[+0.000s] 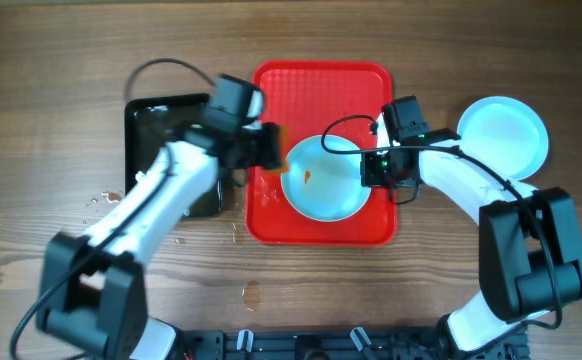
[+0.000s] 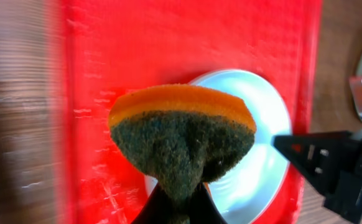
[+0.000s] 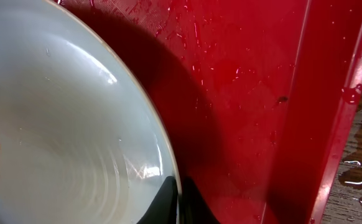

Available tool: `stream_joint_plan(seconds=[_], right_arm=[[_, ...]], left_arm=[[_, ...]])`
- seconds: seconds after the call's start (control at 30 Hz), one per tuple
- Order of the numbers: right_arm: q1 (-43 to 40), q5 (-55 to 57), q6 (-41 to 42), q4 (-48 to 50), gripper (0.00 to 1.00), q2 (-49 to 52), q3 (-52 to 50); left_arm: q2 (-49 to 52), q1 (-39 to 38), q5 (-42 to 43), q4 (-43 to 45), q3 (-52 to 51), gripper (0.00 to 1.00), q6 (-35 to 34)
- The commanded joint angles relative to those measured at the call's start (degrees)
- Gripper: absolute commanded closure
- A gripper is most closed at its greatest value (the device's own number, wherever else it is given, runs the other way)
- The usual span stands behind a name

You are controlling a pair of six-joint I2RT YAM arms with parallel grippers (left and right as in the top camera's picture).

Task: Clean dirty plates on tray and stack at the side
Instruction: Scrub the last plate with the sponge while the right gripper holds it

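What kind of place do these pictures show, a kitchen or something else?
Probably a robotics lab bench, not a kitchen: a left arm and a right arm work at a wooden table with a red tray, a smeared plate and a sponge.

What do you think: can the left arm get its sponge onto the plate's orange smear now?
Probably yes. The sponge hangs beside the plate, the smear lies bare, and the right gripper pinches only the opposite rim, leaving the way free.
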Motion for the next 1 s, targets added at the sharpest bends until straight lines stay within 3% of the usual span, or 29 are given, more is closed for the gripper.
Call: stream_joint_plan(seconds=[0.0,0.27,0.47,0.7,0.97], right_arm=[[0.09,0.48,0.5,0.0,0.96,-0.39,-1.07],[0.09,0.46,0.5,-0.31,0.96,-0.39,-1.07],[0.09,0.46,1.99,-0.61,0.96,-0.39,-1.07],[0.09,0.63,2.03,-1.29,0.96,-0.39,-1.07],[0.09,1.84,3.08,-2.05,0.96,-0.39,-1.07]], left_arm=[[5.77,-7.04,0.83,5.84,0.39,0.96,-5.77],[15.13,-13.84,-1.42,13.88,0.39,0.96,-5.95],[18.25,-12.85,-13.6,9.57,0.39,0.96,-5.44],[18.38,-12.2,-28.7,6.08,0.39,0.96,0.66],[18.32,-12.17,-47.01,1.51,0.85,0.96,0.83]])
